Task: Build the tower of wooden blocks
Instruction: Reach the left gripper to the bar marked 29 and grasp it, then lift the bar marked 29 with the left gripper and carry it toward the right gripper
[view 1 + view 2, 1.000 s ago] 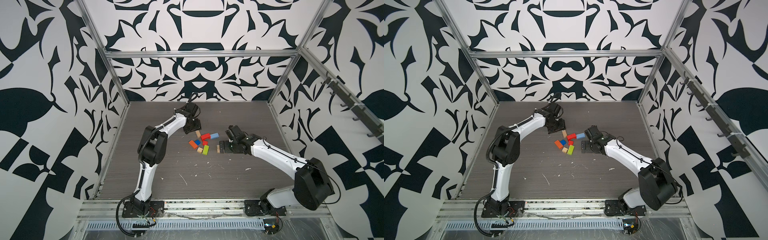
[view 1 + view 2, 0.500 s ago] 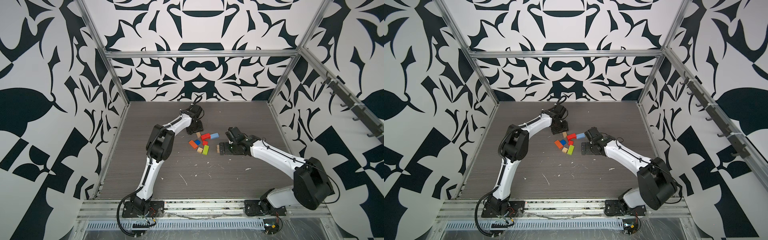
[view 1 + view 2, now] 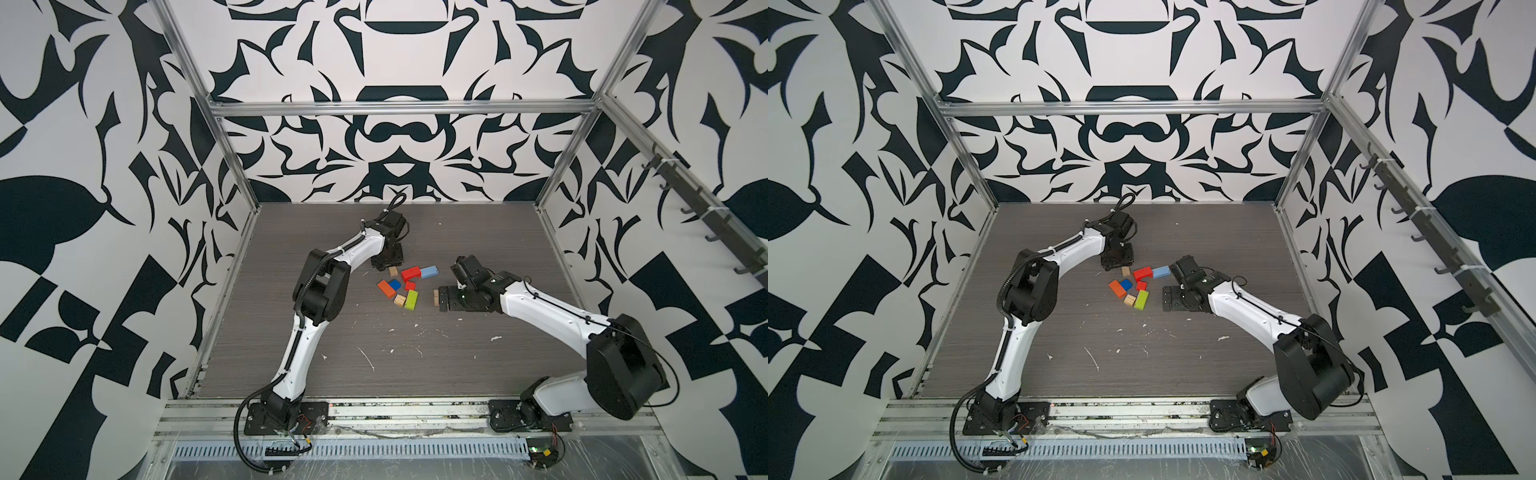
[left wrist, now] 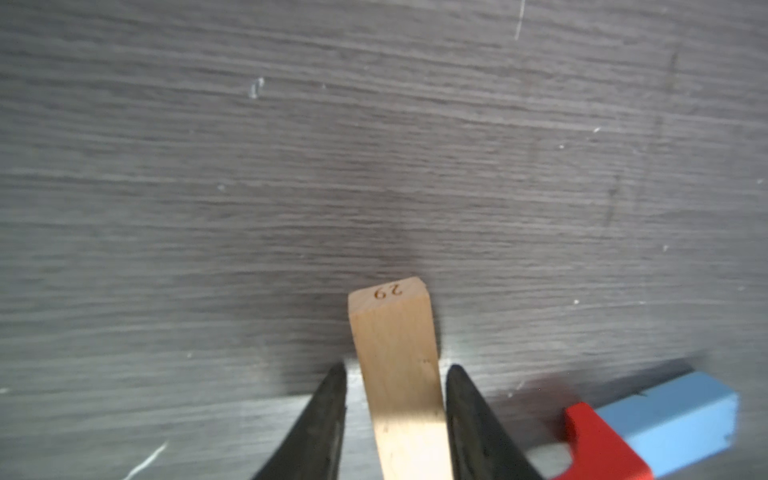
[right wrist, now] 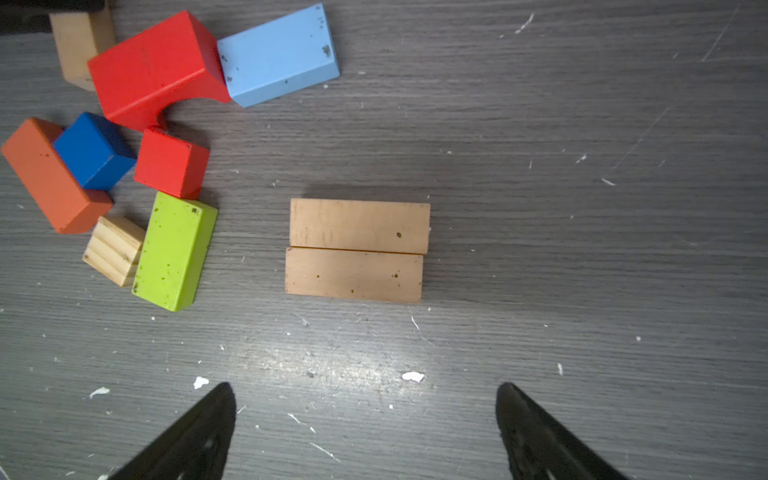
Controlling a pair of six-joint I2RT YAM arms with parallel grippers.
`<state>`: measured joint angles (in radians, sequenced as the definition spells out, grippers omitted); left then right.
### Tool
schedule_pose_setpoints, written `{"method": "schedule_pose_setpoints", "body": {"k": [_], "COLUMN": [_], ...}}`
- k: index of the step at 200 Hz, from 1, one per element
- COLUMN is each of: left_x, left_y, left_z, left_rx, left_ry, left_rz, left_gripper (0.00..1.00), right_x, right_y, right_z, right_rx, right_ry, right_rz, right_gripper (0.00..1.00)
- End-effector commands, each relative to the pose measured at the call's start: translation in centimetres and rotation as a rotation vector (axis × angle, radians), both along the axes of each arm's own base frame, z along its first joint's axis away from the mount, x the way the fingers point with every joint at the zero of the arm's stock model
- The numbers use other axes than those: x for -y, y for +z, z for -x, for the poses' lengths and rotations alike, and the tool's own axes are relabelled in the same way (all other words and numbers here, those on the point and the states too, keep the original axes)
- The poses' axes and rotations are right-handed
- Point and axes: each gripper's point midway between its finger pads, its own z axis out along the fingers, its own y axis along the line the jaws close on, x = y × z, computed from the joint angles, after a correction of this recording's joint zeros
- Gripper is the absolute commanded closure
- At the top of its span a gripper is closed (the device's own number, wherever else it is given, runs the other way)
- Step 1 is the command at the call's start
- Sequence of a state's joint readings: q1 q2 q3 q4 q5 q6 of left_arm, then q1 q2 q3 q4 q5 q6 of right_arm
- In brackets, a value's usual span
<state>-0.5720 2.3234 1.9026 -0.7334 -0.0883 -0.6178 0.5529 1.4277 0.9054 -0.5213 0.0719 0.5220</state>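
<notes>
Bench [image 3: 415, 353] of dark grey woodgrain carries every piece of the wood block tower, all loose and lying in one layer, none stacked. The red arch [image 5: 153, 62] serves as the marker. A light blue bar [image 5: 278, 54] touches the arch's end on the right arm's side. An orange bar [image 5: 50, 174] and a lime green bar [image 5: 174, 249] lie near the arch on the side toward the robot bases. Two plain tan bars [image 5: 357, 226] lie flat side by side, touching, well apart from the arch toward the right arm. The right tool [image 5: 365, 384] hangs over them with its fingers spread wide and empty.

A dark blue cube [image 5: 93, 149] leans against the orange bar, and a red cube [image 5: 170, 162] sits just beside the arch's hollow. A ridged tan cube [image 5: 114, 249] touches the lime bar.

At the arch's other end the left tool [image 4: 397, 367] straddles a tan bar [image 4: 395, 332]. One finger is against it and a slim gap shows at the other, so I cannot tell if it is clamped. The bar's end bears two stamped digits, 29 or 62 depending on which way up.
</notes>
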Motion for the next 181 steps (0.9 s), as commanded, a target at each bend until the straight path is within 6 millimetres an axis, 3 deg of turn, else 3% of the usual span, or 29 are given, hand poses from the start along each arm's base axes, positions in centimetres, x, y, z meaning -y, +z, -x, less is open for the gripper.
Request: {"method": "schedule_pose_setpoints", "body": {"k": [1,55,86,106,139,181], "left_x": [-2.1,-2.8,-3.2,-3.3,-3.2,-3.1], "left_y": [-0.8,0.4,0.4,0.8,2.8,6.1], "left_z": [2.0,2.7,2.9,2.8,2.3,2.5], "left_rx": [-0.058,-0.034,-0.026,-0.005,0.062,0.111], "left_ry": [-0.017,-0.103,-0.147,-0.168,-0.223,-0.284], "left_rz": [-0.09,-0.125,-0.143,-0.146,-0.138,-0.123], "left_gripper": [0.64,0.67,0.78,0.79,0.85,0.84], "right_x": [-0.4,-0.5,-0.5,-0.2,-0.1,0.0], "right_y": [0.1,0.1,0.2,0.3,0.9,1.5], "right_z": [-0.2,-0.2,-0.3,-0.3,-0.4,-0.6], "right_rx": [0.007,0.005,0.011,0.016,0.034,0.054], "right_ry": [-0.007,-0.004,-0.006,-0.013,-0.017,-0.017], "right_rz": [-0.017,-0.026,-0.022,-0.01,-0.01,-0.014], "right_gripper": [0.01,0.01,0.0,0.01,0.01,0.0]}}
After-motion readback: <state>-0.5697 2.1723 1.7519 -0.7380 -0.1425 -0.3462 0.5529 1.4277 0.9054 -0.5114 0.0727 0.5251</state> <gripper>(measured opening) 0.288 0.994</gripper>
